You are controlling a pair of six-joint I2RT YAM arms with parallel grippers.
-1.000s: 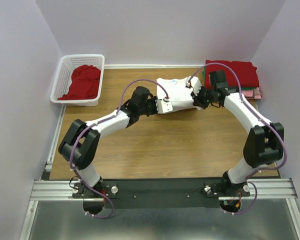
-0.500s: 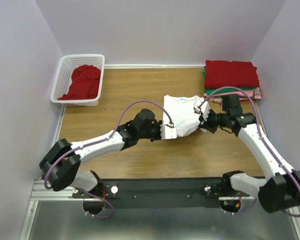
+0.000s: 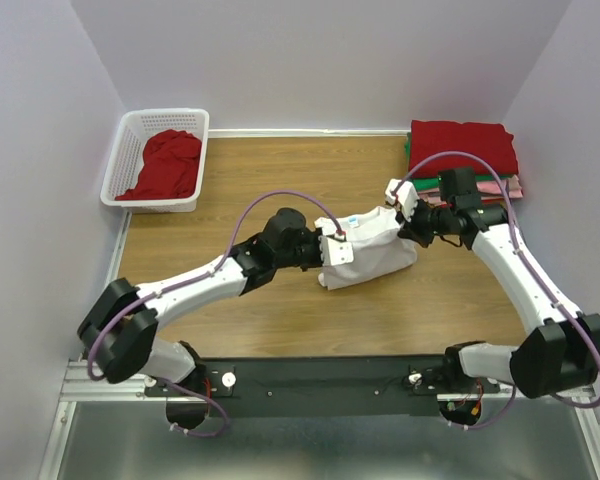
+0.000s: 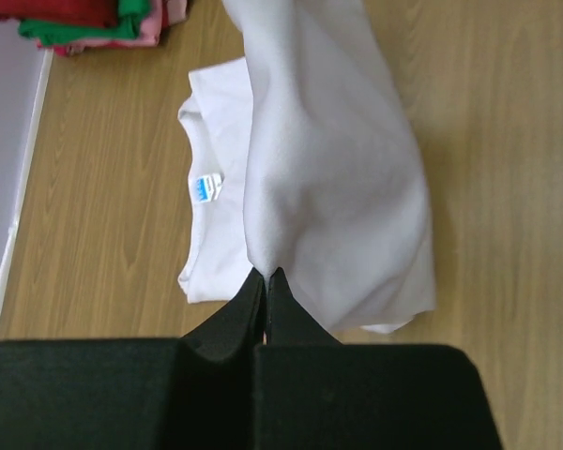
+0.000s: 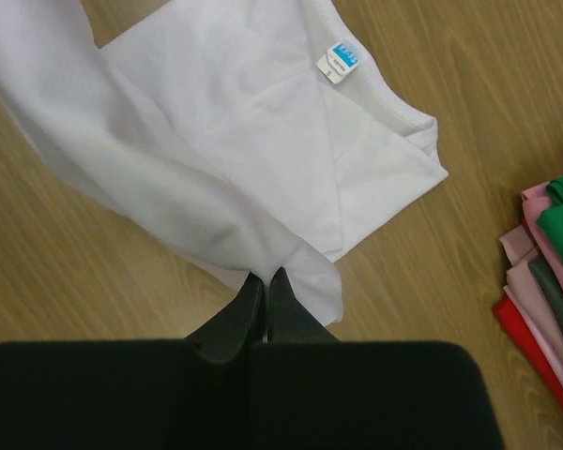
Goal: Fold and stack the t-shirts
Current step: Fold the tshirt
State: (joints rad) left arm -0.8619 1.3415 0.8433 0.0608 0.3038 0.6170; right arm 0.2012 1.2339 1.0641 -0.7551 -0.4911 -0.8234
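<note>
A white t-shirt [image 3: 372,255] hangs partly lifted over the middle of the wooden table. Its collar end with the blue neck label [image 4: 205,187] lies flat on the wood. My left gripper [image 3: 334,243] is shut on one pinched edge of the white t-shirt [image 4: 328,178], and the cloth drapes away from the tips [image 4: 266,273]. My right gripper [image 3: 404,220] is shut on the opposite edge of that t-shirt [image 5: 216,122], with the tips [image 5: 266,276] buried in the fold. Folded t-shirts are stacked [image 3: 463,148] at the back right, red on top, green and pink below.
A white lattice basket [image 3: 165,113] stands at the back left with a crumpled red t-shirt [image 3: 167,163] in it. The folded stack [image 5: 544,272] lies close to the right of my right gripper. Walls enclose the table on three sides.
Both arms dragged the white t-shirt from the back toward the near side. The held edge has since risen and moved back over the shirt, bunching the cloth.
</note>
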